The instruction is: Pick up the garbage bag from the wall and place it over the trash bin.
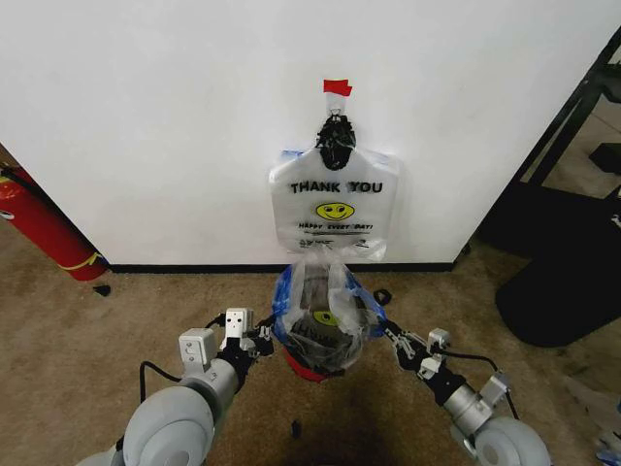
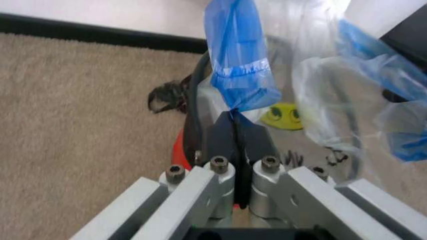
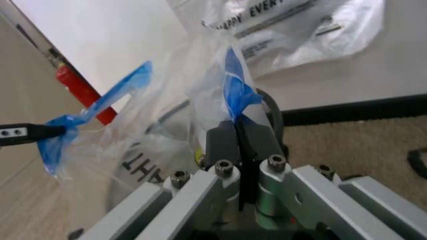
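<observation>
The garbage bag [image 1: 325, 309], crinkly translucent white with a yellow smiley and blue handle loops, hangs spread open over the trash bin [image 1: 309, 370], whose red base shows below it. My left gripper [image 1: 266, 338] is shut on one blue handle loop [image 2: 237, 65], beside the bin's dark rim [image 2: 193, 112]. My right gripper [image 1: 390, 336] is shut on the other blue loop [image 3: 239, 95]. In the right wrist view the left gripper [image 3: 20, 132] shows farther off, pulling its loop away. The wall [image 1: 175, 116] rises just behind the bin.
A flat bundle of the same bags [image 1: 333, 204] hangs on the wall from a black knot [image 1: 335, 136] under red tape [image 1: 337, 87]. A red fire extinguisher [image 1: 44, 228] leans at the left. A large black rounded object [image 1: 558, 291] sits at the right. Tan carpet surrounds the bin.
</observation>
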### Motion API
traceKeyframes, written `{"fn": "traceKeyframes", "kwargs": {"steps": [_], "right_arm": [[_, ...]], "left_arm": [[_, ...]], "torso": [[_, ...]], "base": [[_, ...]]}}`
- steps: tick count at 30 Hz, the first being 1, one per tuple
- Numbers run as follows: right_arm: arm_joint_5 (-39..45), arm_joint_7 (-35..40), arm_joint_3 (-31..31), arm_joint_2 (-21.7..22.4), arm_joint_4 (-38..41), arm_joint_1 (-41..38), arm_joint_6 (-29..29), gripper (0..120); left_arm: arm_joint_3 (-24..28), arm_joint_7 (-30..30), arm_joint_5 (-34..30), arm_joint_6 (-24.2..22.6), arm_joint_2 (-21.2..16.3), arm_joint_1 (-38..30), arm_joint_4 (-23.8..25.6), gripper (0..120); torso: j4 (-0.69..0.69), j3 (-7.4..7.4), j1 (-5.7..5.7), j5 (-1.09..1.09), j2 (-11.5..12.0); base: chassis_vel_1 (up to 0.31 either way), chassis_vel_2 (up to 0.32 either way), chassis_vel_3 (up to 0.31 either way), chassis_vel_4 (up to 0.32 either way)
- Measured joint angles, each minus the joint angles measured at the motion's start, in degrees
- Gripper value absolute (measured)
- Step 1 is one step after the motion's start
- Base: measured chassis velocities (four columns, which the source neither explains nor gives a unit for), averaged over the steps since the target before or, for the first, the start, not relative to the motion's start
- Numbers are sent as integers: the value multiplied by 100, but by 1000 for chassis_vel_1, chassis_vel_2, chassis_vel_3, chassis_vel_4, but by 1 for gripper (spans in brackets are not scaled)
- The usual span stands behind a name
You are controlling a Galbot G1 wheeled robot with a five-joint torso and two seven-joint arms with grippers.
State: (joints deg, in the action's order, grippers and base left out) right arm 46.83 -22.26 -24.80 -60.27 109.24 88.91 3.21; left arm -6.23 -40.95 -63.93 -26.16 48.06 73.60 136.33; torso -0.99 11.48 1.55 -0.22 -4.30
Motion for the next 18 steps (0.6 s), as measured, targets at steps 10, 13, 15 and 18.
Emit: {"fn": "traceKeyframes", "kwargs": {"steps": [10,13,15,18], "right_arm": [[-112,0,-102,-140,-305,104,117,0],[-175,-7,-80,-190,-442,78,145,0],[-191,-6,-63,-203,-487,60,150,0],[-220,0,-15,-238,-581,2,155,0]], "left_arm": [[-116,-109,-353,-120,-66,4,-161,0],[-107,-115,-385,-153,-97,26,-210,0],[-104,-116,-386,-155,-98,19,-252,0],[-92,-116,-400,-156,-91,-29,-354,0]], "torso": [[0,0,0,0,0],[0,0,0,0,0],[0,0,0,0,0],[0,0,0,0,0]], "base": [[0,0,0,0],[0,0,0,0],[0,0,0,0],[0,0,0,0]]}}
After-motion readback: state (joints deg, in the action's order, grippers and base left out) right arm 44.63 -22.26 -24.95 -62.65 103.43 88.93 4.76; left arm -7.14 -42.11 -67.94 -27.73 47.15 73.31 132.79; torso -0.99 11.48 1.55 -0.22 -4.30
